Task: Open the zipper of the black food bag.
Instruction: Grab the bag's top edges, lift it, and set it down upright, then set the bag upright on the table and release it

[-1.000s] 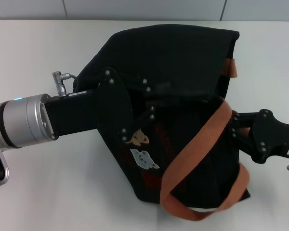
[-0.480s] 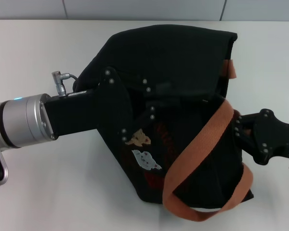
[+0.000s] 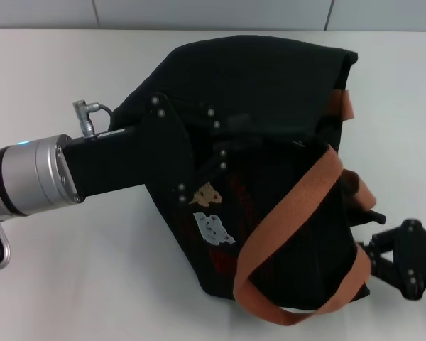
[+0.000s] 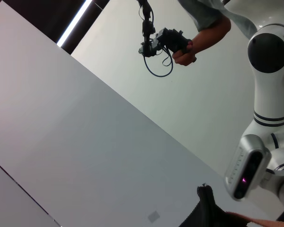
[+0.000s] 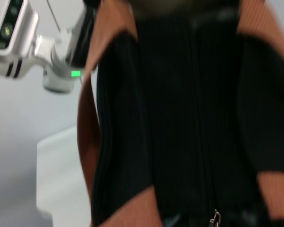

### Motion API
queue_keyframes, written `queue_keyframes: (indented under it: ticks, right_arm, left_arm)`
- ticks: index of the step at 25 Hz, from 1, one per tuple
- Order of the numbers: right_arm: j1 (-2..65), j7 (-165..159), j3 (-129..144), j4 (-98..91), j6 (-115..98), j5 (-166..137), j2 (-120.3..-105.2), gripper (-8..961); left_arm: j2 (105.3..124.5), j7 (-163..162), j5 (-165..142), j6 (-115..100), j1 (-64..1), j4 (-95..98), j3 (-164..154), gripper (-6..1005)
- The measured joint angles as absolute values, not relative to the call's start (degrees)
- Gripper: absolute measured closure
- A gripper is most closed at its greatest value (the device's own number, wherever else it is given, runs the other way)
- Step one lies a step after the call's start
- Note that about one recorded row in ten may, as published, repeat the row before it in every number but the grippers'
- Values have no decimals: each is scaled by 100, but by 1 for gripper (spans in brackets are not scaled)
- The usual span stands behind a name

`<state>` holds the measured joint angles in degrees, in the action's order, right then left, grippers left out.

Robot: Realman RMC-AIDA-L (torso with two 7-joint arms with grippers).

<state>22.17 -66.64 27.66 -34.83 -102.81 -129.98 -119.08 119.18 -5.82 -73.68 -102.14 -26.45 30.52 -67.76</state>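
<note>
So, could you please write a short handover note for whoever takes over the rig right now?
Left claw: pressed onto the black food bag from its left, apparently steadying it; fingers hidden.
Right claw: by the bag's right end, near the orange straps, off the fabric.
The bag lies tipped on the white table.
Zipper: looks closed in the right wrist view, silver pull tab at one end.
Left: grasp the tab and pull the zipper open.
</note>
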Motion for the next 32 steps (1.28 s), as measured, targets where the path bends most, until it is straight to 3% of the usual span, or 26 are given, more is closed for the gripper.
queue_keyframes:
  ticks: [14,25,32]
  right_arm:
    - [1816,-6737,1662,-3790,-10771,-12512,-11840,842]
    - [1654,-6522,1626,-3807,-9925,-12178,-11895,667]
    - [1672,-6513,1623,-3638,-10200,-11705,-11908,310]
  left_arm:
    - [11918,-589,-7277,-10213,-2563,3049,-6776,881]
    - [11893,-504,-6740,-10131,-2473,2396,-6708,879]
    - [11892,-420,-6087,-9945,-2220,1504,-6681,878]
